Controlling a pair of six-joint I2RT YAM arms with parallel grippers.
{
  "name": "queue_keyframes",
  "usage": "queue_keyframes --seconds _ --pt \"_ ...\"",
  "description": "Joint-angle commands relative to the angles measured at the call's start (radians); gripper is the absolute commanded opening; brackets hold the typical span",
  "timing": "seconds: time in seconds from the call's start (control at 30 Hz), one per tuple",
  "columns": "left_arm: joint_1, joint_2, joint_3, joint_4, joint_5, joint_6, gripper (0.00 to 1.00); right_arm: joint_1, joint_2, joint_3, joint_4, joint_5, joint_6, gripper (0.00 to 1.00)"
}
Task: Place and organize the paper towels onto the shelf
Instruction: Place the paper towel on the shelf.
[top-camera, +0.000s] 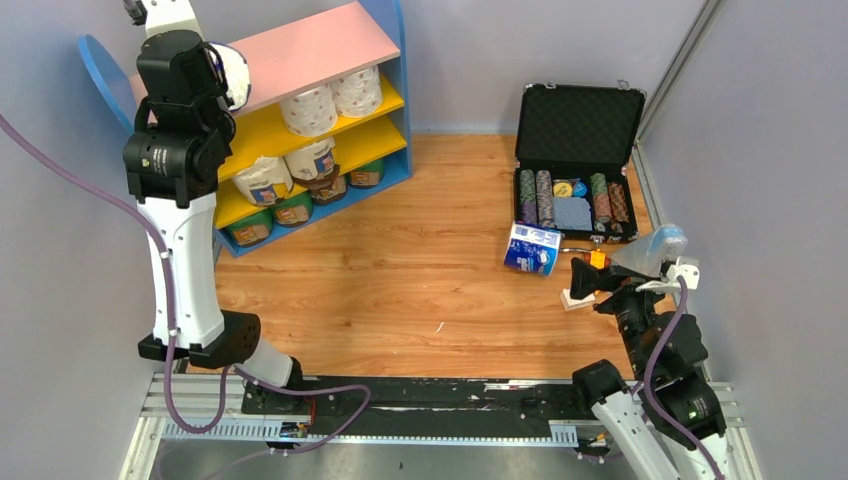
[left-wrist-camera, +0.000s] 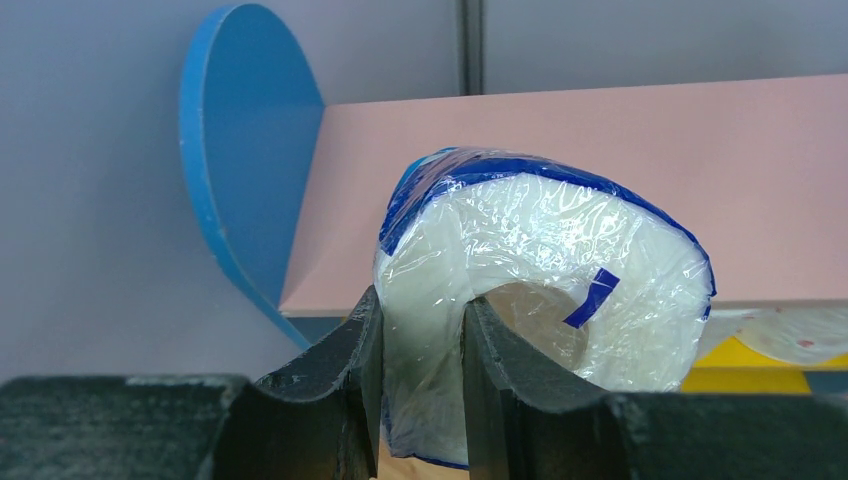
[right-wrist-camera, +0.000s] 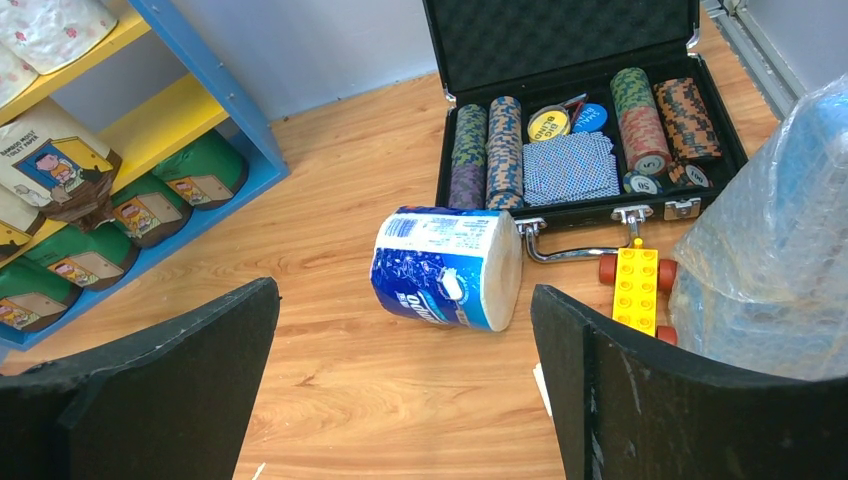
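- Top view: the left gripper (top-camera: 228, 75) is raised at the far left corner of the wooden table (top-camera: 400, 290), beside the pink top board of the shelf (top-camera: 395, 60), clamped on a blue-wrapped paper towel roll (top-camera: 236, 72). The shelf's yellow boards carry rolls: two floral-printed cream rolls (top-camera: 330, 98) on the upper tier, cream rolls with a cartoon label (top-camera: 285, 170) on the middle tier, green-wrapped rolls (top-camera: 300, 205) on the bottom tier.
- Top view: a second blue-printed roll (top-camera: 532, 248) lies on its side near the right edge, just in front of an open black case (top-camera: 580, 120) of poker chips. The right gripper (top-camera: 580, 280) hovers near that roll, apart from it.
- Left wrist view: both fingers (left-wrist-camera: 345, 380) pinch the wall of the held roll (left-wrist-camera: 560, 270), one inside its hollow core and one outside; clear film with blue print covers it, no writing legible. The pink board (left-wrist-camera: 700, 170) and a rounded blue side panel (left-wrist-camera: 240, 130) stand behind.
- Right wrist view: the jaws stand wide apart, holding nothing. Between them the lying roll (right-wrist-camera: 445, 268) shows white lettering, too slanted to read. One cream roll's label (right-wrist-camera: 45, 165) bears small words that are hard to read. A round yellow chip (right-wrist-camera: 548, 124) in the case (right-wrist-camera: 560, 50) carries writing I cannot make out. A yellow toy-brick car (right-wrist-camera: 636, 285) and crumpled clear plastic (right-wrist-camera: 770, 250) sit at the right.
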Motion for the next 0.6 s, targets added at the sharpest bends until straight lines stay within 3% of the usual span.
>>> queue_keyframes --seconds 0.0,0.2,0.4,0.57 --pt "0.099 -0.004 0.044 0.027 -0.035 0.006 0.14 -0.001 0.019 -0.002 0.040 -0.017 -0.010 1.00" --pt "0.240 0.030 0.073 0.005 0.069 -0.046 0.19 -0.002 0.026 -0.002 0.040 -0.021 -0.011 1.00" --pt "0.305 0.068 0.089 -0.004 0.106 -0.073 0.24 -0.001 0.042 0.000 0.039 -0.024 -0.010 1.00" --pt "0.342 0.082 0.088 0.011 0.143 -0.096 0.34 -0.002 0.058 0.001 0.037 -0.027 -0.008 1.00"
